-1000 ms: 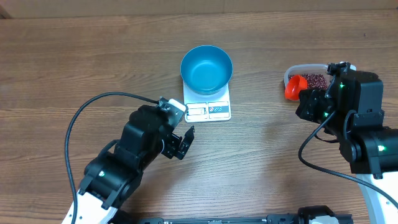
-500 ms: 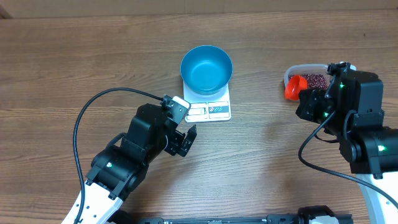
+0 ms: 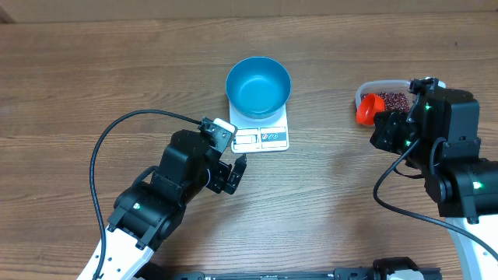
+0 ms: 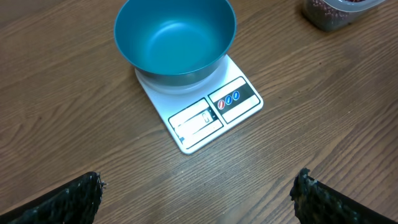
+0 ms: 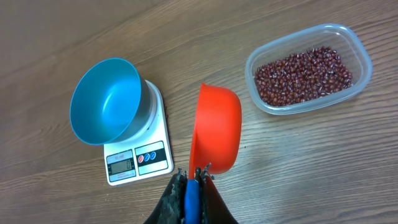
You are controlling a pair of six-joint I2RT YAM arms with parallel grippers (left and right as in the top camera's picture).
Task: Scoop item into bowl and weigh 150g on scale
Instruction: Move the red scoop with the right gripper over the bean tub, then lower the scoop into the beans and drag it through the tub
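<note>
Smooth round bowl (image 3: 258,85), perhaps plastic, tops flat scale (image 3: 261,138).

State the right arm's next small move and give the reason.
Probably carry the red scoop, clamped by its handle in the right gripper, over the clear tub and dip it into the beans. The blue bowl on the scale is empty, and the scoop hangs short of the tub.

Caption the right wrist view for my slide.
Right gripper holds red blue-handled scoop between blue bowl on white scale and clear tub of maroon beans.
</note>
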